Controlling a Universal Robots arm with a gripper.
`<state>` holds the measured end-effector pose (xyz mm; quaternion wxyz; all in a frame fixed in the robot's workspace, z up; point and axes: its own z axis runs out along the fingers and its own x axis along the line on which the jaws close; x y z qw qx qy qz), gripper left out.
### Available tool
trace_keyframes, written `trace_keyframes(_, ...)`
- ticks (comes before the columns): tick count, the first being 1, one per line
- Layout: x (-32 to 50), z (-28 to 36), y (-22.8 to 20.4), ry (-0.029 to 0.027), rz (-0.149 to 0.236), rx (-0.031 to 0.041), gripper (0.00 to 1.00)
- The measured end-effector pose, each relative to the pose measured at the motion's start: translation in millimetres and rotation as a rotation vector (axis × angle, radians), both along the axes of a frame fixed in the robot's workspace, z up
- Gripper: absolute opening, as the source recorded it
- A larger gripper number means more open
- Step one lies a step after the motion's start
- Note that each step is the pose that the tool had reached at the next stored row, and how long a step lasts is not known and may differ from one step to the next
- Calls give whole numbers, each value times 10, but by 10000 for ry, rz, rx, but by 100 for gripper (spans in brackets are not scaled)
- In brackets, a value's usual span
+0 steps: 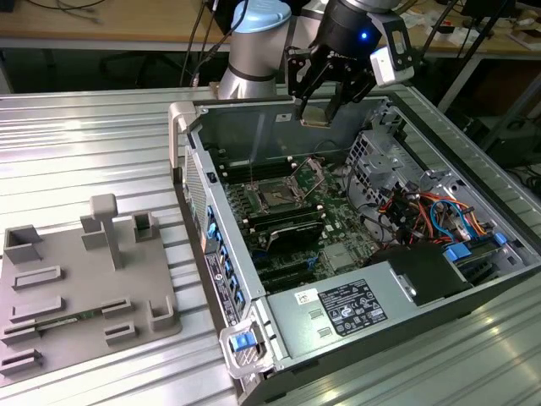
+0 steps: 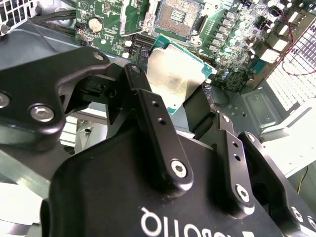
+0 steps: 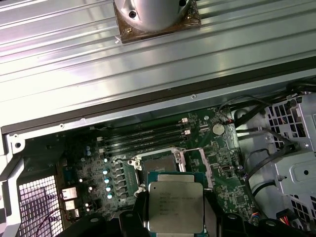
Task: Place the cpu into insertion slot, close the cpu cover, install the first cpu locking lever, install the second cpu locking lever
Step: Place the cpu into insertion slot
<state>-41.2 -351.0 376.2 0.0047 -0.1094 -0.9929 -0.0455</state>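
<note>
In the open computer case [image 1: 245,131], flat on the ribbed metal surface [image 1: 84,144]: a green circuit board [image 1: 334,228] across its floor, with the insertion slot [image 1: 275,196] near the middle, bare and dark inside its silvery rim. Just beside that slot, toward the exterior view's right, the cpu cover [image 1: 311,173], standing open. Close by on the board, in the first wrist view, long black memory slots [image 3: 143,134] and a round coin battery [image 3: 217,128]. At the case's near end, a grey box [image 1: 351,309] with a white label. Toward the exterior view's right, a perforated drive cage [image 1: 376,156] and a tangle of orange and blue cables [image 1: 435,211].

Above the far part of the case, well clear of the board: the claw [image 1: 325,97], clamped on the cpu [image 1: 314,114], with black fingers [image 2: 153,118] pressed against two opposite edges. Silver-grey face of the chip plain in the first wrist view, with the empty slot apart from it on the board beyond.

Around the slot: the raised cover on one side, the memory slots on another.

Outside the case, at the exterior view's left: a grey tray [image 1: 127,326] with upright posts and shallow pockets, and a slim green strip [image 1: 68,320] lying in one pocket. Behind the case's far wall, the arm's base [image 1: 254,51]
</note>
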Motion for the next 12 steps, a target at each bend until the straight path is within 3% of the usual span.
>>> trace_keyframes(12, 0, -1, 0, 0, -257, 1, 55)
